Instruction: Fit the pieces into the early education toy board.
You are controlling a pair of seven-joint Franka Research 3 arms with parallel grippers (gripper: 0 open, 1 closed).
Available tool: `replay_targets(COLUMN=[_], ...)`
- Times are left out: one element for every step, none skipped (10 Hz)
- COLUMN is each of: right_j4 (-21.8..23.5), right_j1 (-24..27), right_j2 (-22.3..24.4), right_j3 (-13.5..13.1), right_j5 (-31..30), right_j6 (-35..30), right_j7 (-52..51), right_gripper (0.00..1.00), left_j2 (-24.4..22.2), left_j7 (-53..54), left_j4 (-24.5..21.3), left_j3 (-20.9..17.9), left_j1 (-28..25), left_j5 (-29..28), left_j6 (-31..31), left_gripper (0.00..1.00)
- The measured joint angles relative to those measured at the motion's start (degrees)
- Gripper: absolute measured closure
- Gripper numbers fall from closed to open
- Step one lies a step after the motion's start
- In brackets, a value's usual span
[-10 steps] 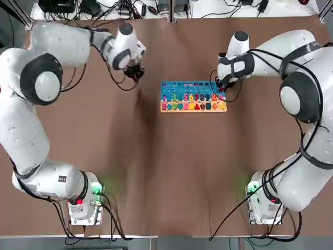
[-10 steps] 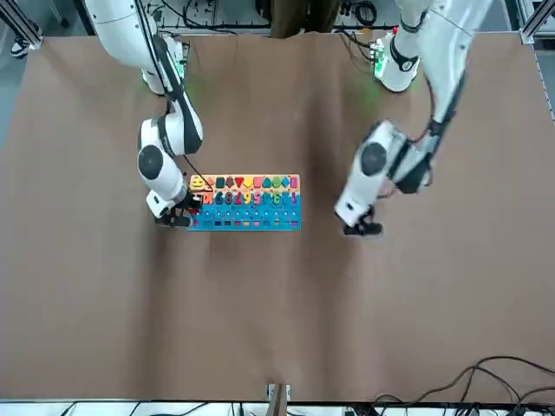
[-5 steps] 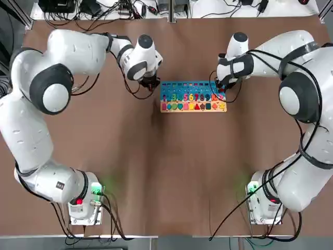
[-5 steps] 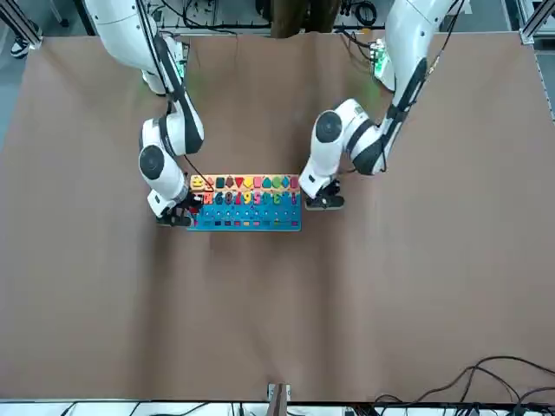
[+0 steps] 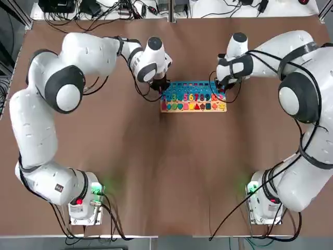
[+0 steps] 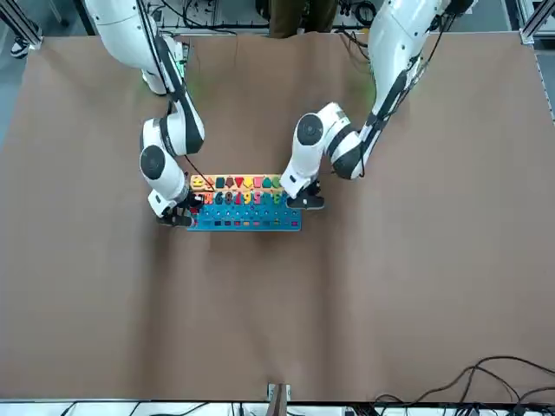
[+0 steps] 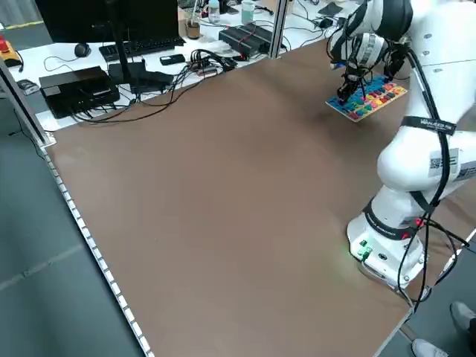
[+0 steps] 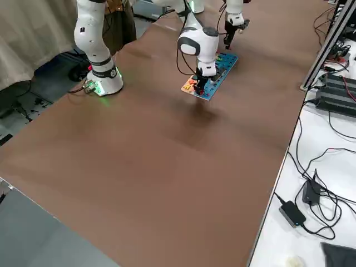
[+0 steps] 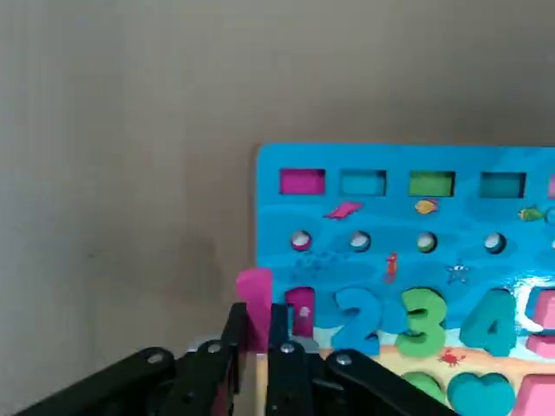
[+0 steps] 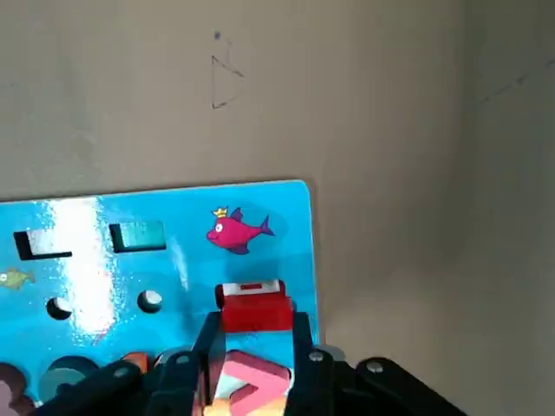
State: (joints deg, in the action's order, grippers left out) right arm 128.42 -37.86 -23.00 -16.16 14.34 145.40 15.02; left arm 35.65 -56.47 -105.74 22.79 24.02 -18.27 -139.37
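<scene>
Left gripper now at board, fingers grasping pink piece, right gripper fingers grasping red piece

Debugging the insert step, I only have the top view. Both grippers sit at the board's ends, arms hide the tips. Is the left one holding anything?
Observer: Yes. In the left wrist view the left gripper is shut on a pink piece, at the board's end by the pink 1.
Operator: And the right?
Observer: In the right wrist view the right gripper is shut on a red piece, over the blue part below the pink fish.
Operator: Is the pink piece over the board yet?
Observer: Not clearly. The left wrist view shows it at the board's edge, just off the blue.
</scene>
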Motion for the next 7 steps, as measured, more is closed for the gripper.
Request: replay_targets(right_j4=[-0.07, -0.24, -0.35, -0.36, -0.37, -0.37, -0.37], right_j1=[-0.29, -0.63, -0.89, -0.96, -0.96, -0.95, -0.81], right_j2=[-0.06, -0.16, -0.24, -0.25, -0.26, -0.29, -0.34], right_j3=[0.01, 0.01, 0.01, 0.0, -0.06, -0.21, -0.43], right_j5=[0.48, 0.68, 0.82, 0.91, 1.03, 1.12, 1.15], right_j6=[0.0, 0.0, 0.01, 0.02, 0.02, 0.02, 0.02], right_j7=[0.01, 0.05, 0.08, 0.09, 0.09, 0.11, 0.11], right_gripper=[0.64, 0.64, 0.64, 0.64, 0.64, 0.64, 0.64], left_j2=[1.12, 1.82, 2.16, 2.29, 2.56, 3.03, 3.49], left_j7=[-0.01, -0.01, -0.04, -0.04, -0.05, -0.05, -0.05], left_j4=[0.95, 1.6, 1.87, 1.88, 1.88, 1.88, 1.88], left_j3=[0.03, 0.04, 0.04, 0.04, 0.01, -0.01, -0.02], left_j1=[0.63, 1.47, 2.04, 2.21, 2.2, 2.19, 2.18], left_j5=[0.18, 0.39, 0.52, 0.54, 0.54, 0.55, 0.55], left_j6=[0.0, 0.0, 0.0, 0.04, 0.06, 0.06, 0.06], left_gripper=[0.86, 0.86, 0.86, 0.86, 0.86, 0.86, 0.86])
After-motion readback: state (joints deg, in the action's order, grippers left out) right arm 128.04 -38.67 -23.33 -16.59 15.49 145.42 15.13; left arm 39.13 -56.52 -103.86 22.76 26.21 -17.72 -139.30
